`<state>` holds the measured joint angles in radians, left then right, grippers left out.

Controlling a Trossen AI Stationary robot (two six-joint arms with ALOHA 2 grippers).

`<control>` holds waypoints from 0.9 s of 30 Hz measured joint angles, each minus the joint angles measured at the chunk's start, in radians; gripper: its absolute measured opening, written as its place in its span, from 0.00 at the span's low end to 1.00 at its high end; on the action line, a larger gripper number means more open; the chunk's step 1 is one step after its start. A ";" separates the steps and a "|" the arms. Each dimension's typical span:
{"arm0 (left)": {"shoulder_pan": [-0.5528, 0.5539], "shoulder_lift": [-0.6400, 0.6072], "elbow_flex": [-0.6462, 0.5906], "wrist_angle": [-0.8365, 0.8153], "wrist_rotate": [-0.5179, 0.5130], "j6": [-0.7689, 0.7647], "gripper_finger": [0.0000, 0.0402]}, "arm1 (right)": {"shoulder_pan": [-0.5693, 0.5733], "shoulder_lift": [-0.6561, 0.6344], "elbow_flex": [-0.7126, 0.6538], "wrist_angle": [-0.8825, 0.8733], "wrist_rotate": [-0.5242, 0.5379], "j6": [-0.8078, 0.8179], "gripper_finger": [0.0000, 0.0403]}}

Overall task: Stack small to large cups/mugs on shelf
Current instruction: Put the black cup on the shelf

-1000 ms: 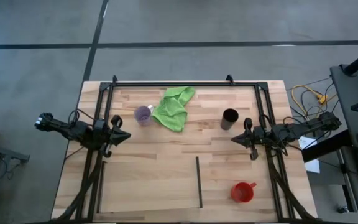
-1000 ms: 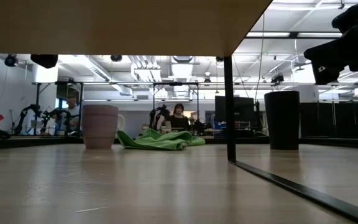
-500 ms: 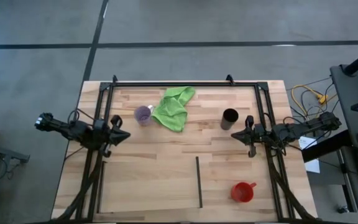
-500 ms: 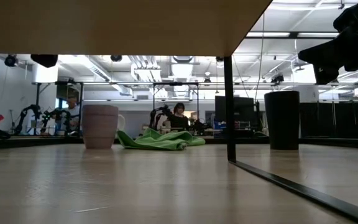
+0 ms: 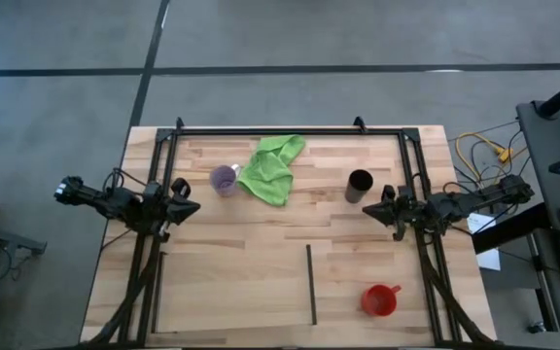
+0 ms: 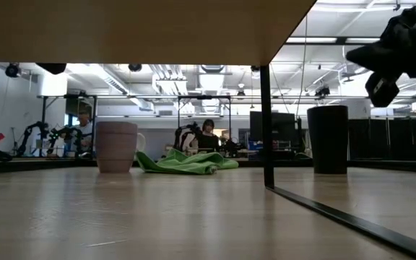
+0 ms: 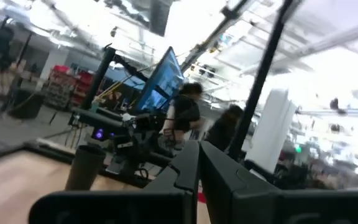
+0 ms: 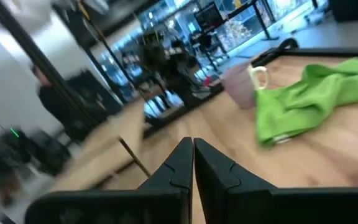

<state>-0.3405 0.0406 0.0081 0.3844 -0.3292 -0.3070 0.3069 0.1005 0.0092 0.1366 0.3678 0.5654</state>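
The black handleless cup point(image 5: 359, 185) stands upright at the far right, and it also shows in the low view point(image 6: 328, 139). The purple cup point(image 5: 224, 179) stands upright at the far left beside the green cloth point(image 5: 272, 167); it also shows in the right wrist view point(image 8: 241, 84). The red mug point(image 5: 379, 300) stands at the near right. The shelf point(image 5: 231, 287) is the wood patch between thin black bars at the near middle. My left gripper point(image 5: 194, 206) is shut and empty at the left side. My right gripper point(image 5: 366, 210) is shut and empty, just near of the black cup.
The black metal frame point(image 5: 290, 129) runs along the far edge and down both sides. A thin upright bar point(image 5: 311, 284) edges the shelf on the right, and it also shows in the low view point(image 6: 266, 126). People and equipment show in the room beyond the table.
My right gripper has rolled about its own long axis while staying just near of the black cup. The cups, the mug and the cloth have kept still.
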 joint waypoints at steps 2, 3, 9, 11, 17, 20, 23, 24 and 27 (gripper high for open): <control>0.000 0.004 0.003 -0.001 -0.076 -0.050 0.00 | 0.000 0.001 0.000 0.054 0.000 0.017 0.02; 0.000 0.010 0.008 -0.005 -0.104 -0.077 0.00 | 0.000 0.001 0.000 0.090 0.000 -0.002 0.02; 0.000 0.076 0.104 -0.008 -0.121 -0.096 0.00 | 0.000 0.001 0.004 0.300 0.004 -0.156 0.02; 0.000 0.116 0.163 -0.033 -0.122 -0.050 0.00 | 0.000 0.002 0.035 0.277 0.004 -0.162 0.02; 0.000 0.272 0.448 -0.359 -0.129 0.001 0.00 | 0.000 0.070 0.264 -0.024 0.004 -0.246 0.02; 0.000 0.372 0.603 -0.503 -0.148 0.008 0.00 | 0.000 0.143 0.421 -0.183 0.004 -0.286 0.02; 0.000 0.461 0.743 -0.600 -0.151 0.091 0.00 | 0.000 0.224 0.567 -0.271 0.004 -0.338 0.02; 0.000 0.488 0.785 -0.627 -0.151 0.124 0.00 | 0.000 0.250 0.613 -0.287 0.004 -0.367 0.02; 0.000 0.558 0.890 -0.674 -0.156 0.226 0.00 | 0.000 0.316 0.737 -0.333 0.002 -0.463 0.02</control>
<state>-0.3405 0.5985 0.8982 -0.2900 -0.4855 -0.0814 0.3069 0.4168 0.7461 -0.1961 0.3700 0.1025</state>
